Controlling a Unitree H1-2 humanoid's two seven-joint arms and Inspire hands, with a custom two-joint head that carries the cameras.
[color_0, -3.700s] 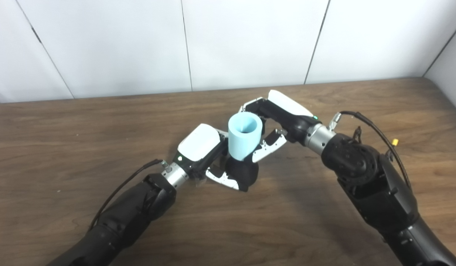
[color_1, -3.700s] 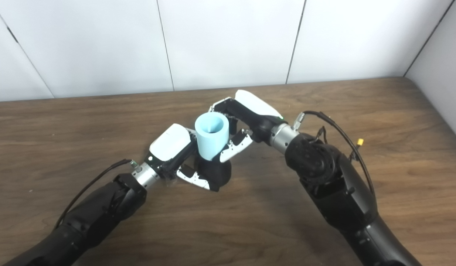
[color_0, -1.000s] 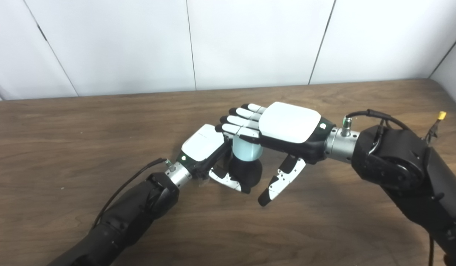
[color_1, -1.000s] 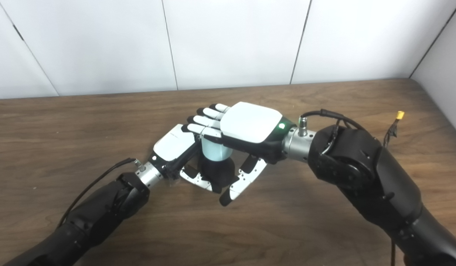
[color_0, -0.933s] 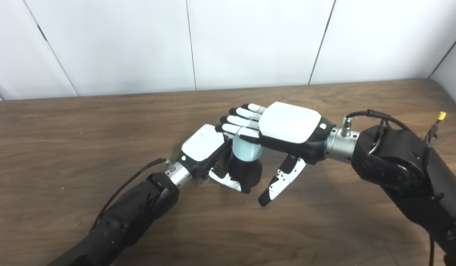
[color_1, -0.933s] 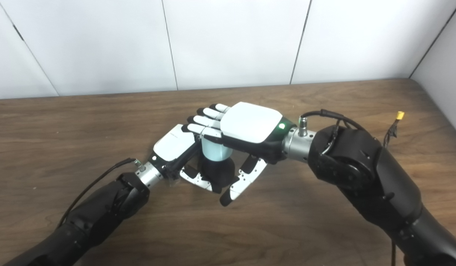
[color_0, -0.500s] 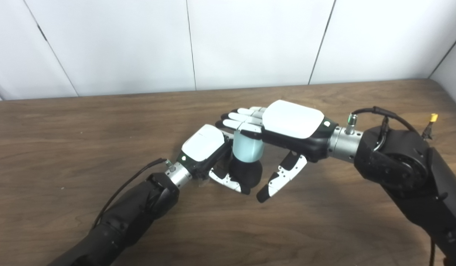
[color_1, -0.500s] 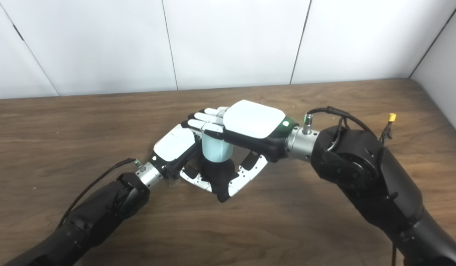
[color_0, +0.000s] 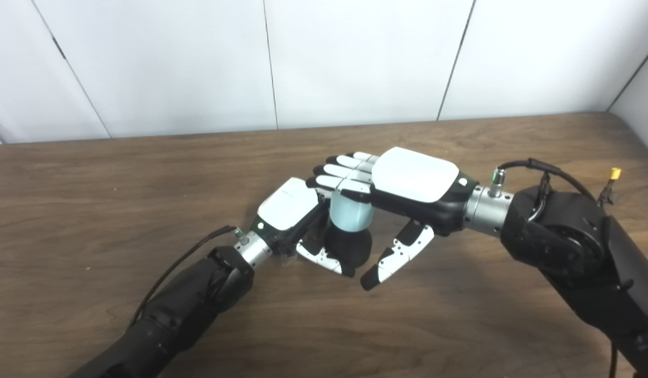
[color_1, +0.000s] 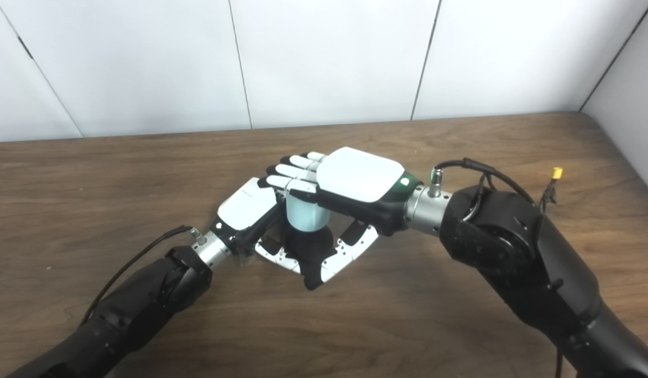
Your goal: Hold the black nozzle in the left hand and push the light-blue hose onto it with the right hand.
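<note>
The black nozzle stands upright near the table's middle, with my left hand shut on it from the left. The light-blue hose, a short tube, sits on top of the nozzle. My right hand lies palm down over the hose's top, its fingers stretched flat across the opening. Its thumb hangs apart in front of the nozzle. The hose's top end is hidden under the palm.
The brown wooden table runs to a white panelled wall behind. A cable with a yellow plug sticks out at my right forearm. A thin black cable loops along my left forearm.
Since 3.7 s ago my right hand let go of the hose's side and turned palm down over its top. In the last half second it sank slightly; the hose looks a little shorter.
</note>
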